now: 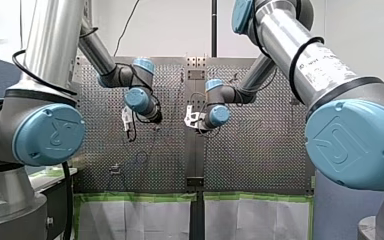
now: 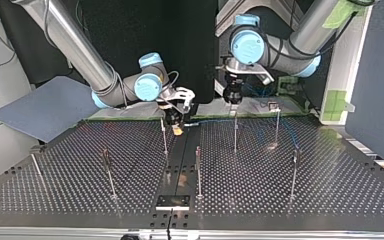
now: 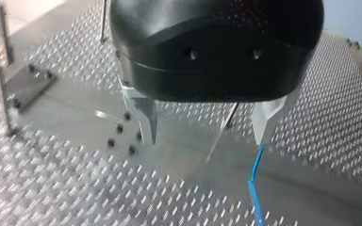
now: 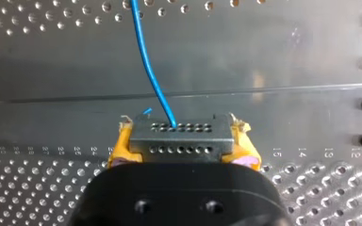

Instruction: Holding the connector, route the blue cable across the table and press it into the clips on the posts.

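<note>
— Where is the connector?

— The connector lies crosswise in my right gripper, pinched at both ends between the yellow pads. It hangs low over the table (over the smooth strip between the two perforated fields).

— And the blue cable?

— The blue cable leaves one hole in the connector's row farther from the gripper and curves away ahead of it. In the top view it runs from the connector toward the view's right, close to the table's far edge, and reaches a post there. Beyond that it is too faint to follow with certainty.

— What about the other arm?

— My left gripper hangs over that post, pointing down, its metal fingers spread wide, with the thin post showing in the gap between them. The cable passes right at the tip of one finger, outside the gap (touching or not, I cannot tell), and goes on across the table.

— Is the cable in a clip?

— The post tops are too small to tell.
</note>
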{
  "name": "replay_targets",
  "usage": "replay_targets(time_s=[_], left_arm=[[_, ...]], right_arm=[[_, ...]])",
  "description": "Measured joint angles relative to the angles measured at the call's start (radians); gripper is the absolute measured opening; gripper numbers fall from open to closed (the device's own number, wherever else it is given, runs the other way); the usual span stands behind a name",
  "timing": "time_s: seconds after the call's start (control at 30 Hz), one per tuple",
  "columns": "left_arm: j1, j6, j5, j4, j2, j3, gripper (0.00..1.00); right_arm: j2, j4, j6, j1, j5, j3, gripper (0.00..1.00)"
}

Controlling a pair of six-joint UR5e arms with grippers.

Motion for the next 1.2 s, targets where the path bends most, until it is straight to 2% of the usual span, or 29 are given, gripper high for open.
replay_targets(time_s=[0.1,0.27,0.53,0.9,1.2], left_arm=[[-0.030,0.001,-0.001,0.010,-0.024,0.000,0.99],[-0.049,0.007,-0.004,0.040,-0.074,0.008,0.99],[-0.055,-0.011,-0.017,0.066,-0.121,0.051,0.99],[-0.058,-0.016,-0.073,0.073,-0.229,0.155,0.99],[-0.051,-0.019,-0.098,0.081,-0.248,0.186,0.99]], right_arm=[[0.000,0.000,0.000,0.000,0.000,0.000,0.00],[0.000,0.001,0.001,0.000,0.000,0.000,0.00],[0.000,0.001,0.001,0.000,0.001,0.000,0.00],[0.000,0.000,0.001,-0.004,0.001,0.000,0.00],[0.000,-0.001,0.001,-0.006,0.002,0.000,0.00]])
